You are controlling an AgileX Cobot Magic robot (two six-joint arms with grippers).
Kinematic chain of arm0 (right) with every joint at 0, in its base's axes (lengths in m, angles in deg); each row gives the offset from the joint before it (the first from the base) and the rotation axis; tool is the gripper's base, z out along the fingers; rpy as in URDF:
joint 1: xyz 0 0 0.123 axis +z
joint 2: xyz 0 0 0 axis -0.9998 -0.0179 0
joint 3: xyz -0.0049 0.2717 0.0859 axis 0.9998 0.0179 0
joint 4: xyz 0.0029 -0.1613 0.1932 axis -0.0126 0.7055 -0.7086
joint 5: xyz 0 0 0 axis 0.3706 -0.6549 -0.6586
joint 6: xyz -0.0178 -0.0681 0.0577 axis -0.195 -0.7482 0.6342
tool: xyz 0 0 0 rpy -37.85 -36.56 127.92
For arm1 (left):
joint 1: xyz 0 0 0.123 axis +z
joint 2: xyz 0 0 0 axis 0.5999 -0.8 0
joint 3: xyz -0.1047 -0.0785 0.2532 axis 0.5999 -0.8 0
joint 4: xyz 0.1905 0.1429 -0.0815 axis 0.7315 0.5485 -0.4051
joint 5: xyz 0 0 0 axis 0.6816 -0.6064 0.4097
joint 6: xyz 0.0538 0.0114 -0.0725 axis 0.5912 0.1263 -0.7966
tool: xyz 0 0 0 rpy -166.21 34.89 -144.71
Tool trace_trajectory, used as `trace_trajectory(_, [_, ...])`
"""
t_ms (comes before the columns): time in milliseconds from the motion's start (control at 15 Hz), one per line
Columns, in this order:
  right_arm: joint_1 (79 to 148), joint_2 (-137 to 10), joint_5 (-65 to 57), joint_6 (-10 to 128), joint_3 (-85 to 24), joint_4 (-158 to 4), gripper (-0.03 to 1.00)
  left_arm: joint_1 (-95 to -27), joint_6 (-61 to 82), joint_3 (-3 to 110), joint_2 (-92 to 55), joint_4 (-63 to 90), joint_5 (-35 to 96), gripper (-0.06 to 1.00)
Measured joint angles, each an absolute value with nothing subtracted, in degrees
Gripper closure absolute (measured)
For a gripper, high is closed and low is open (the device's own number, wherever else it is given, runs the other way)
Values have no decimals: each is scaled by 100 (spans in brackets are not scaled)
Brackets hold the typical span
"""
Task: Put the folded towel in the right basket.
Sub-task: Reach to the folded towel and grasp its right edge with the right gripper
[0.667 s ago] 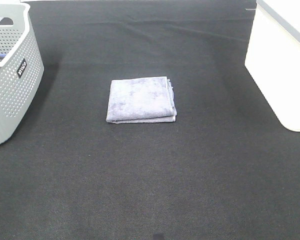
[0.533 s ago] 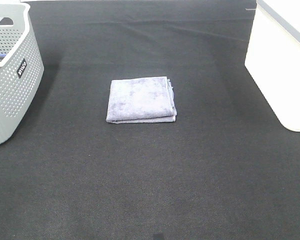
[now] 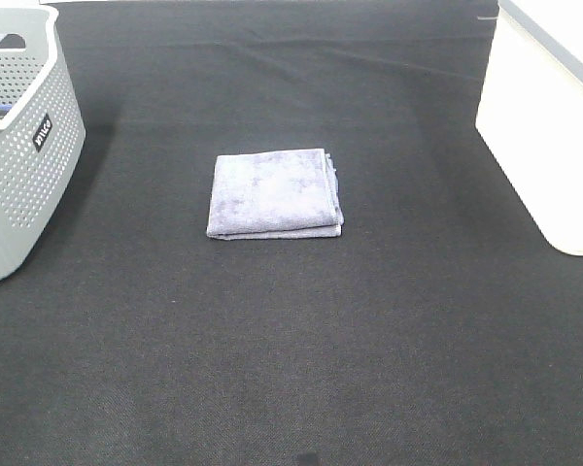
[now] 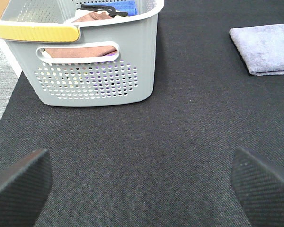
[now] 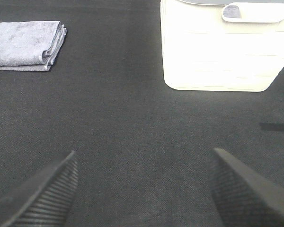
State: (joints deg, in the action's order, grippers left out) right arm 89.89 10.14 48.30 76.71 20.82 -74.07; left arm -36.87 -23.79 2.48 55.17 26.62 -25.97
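A folded lavender-grey towel [image 3: 275, 192] lies flat on the black mat in the middle; it also shows in the left wrist view [image 4: 267, 47] and the right wrist view [image 5: 27, 45]. The right basket [image 3: 549, 121] is white and stands at the right edge; the right wrist view [image 5: 222, 47] shows its side wall and handle slot. Neither arm shows in the exterior high view. My left gripper [image 4: 142, 189] is open and empty, low over the mat, near the grey basket. My right gripper [image 5: 144, 189] is open and empty, short of the white basket.
A grey perforated basket [image 3: 19, 146] stands at the left edge, holding folded cloths in brown and blue [image 4: 92, 14]. The black mat [image 3: 291, 340] covers the table. A light floor strip [image 4: 2, 75] shows past the mat's left edge.
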Motion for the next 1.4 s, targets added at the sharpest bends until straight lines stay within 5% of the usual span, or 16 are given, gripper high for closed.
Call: trace_trajectory(1400, [8989,1014,4830,7671,2082,-7407,24,-3687,-2379,248,5517,2662,-2597,-3])
